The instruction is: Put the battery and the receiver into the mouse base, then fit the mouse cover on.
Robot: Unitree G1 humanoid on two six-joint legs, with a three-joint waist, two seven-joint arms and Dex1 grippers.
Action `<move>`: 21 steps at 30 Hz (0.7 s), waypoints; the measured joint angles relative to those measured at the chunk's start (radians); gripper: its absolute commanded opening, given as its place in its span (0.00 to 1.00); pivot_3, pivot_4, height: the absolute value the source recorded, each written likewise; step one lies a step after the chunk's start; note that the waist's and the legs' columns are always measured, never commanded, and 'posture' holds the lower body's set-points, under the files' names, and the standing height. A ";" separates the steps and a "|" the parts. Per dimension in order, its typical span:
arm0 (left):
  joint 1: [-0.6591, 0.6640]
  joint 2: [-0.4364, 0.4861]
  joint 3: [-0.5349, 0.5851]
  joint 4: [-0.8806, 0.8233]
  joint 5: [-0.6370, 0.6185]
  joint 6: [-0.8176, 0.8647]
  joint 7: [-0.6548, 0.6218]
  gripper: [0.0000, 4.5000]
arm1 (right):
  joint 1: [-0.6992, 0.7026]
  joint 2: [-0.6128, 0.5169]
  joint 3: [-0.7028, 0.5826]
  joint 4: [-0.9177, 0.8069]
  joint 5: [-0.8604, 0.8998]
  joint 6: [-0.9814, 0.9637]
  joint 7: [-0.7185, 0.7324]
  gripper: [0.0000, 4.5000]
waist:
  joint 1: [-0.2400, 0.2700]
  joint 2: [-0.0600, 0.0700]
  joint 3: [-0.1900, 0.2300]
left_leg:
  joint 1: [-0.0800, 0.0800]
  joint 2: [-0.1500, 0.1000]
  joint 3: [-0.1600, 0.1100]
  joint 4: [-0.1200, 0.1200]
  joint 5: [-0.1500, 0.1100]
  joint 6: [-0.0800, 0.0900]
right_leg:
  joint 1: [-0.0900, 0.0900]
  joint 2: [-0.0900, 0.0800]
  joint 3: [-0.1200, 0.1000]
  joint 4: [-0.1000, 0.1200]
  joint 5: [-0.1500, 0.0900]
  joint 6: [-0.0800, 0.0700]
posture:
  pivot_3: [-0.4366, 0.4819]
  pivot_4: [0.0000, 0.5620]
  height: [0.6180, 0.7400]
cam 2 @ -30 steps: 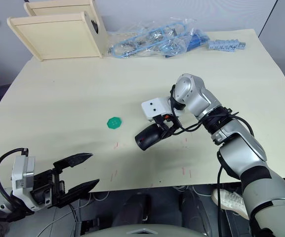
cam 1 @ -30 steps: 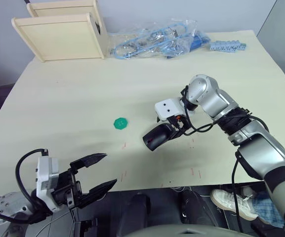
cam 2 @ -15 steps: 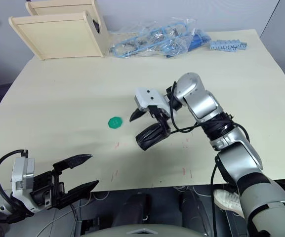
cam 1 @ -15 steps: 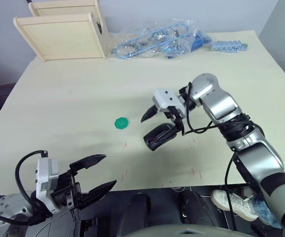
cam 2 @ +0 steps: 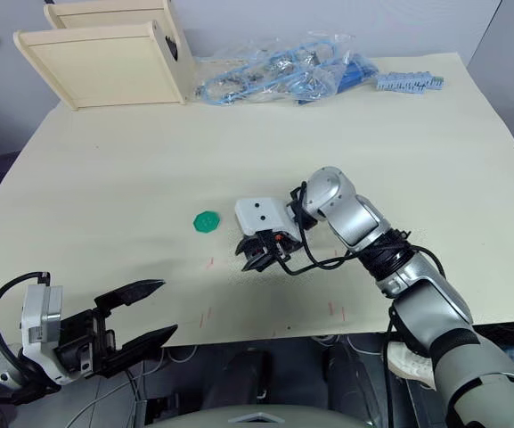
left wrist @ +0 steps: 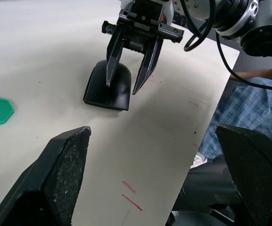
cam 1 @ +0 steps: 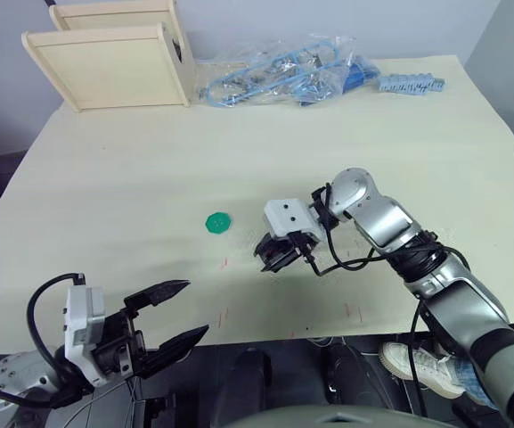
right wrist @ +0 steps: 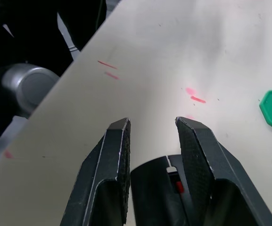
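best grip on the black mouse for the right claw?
Across its two long flanks, coming from above. The mouse lies flat on the table with its domed top up, so the top probably gives no purchase, while the narrow sides fit between open fingers. The right claw already straddles it this way, partly closed.

light: bright, even | shadows: soft | glare: none | focus: mostly sharp

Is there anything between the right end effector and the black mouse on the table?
Nothing visible. The right end effector is already over the mouse, partly closed, one finger on each side of its body. The green disc lies apart on the table, toward the robot's left.
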 measured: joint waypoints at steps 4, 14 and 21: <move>0.000 0.000 -0.001 0.000 0.000 0.000 0.002 1.00 | -0.003 0.011 0.021 0.038 -0.026 -0.030 -0.017 0.36 | 0.000 0.000 0.000 | 0.000 0.000 0.000 0.000 0.000 0.000 | 0.000 0.000 0.000 0.000 0.000 0.000 | 0.48 0.27 1.00; 0.001 0.000 -0.001 0.000 0.002 0.000 0.004 1.00 | -0.014 0.018 0.026 0.127 -0.067 -0.109 -0.029 0.36 | 0.000 0.000 0.000 | 0.000 0.000 0.000 0.000 0.000 0.000 | 0.000 0.000 0.000 0.000 0.000 0.000 | 0.48 0.27 1.00; 0.005 0.000 -0.001 0.000 0.003 0.000 0.006 1.00 | -0.040 0.019 0.029 0.195 -0.102 -0.172 -0.029 0.36 | 0.000 0.000 0.000 | 0.000 0.000 0.000 0.000 0.000 0.000 | 0.000 0.000 0.000 0.000 0.000 0.000 | 0.48 0.27 1.00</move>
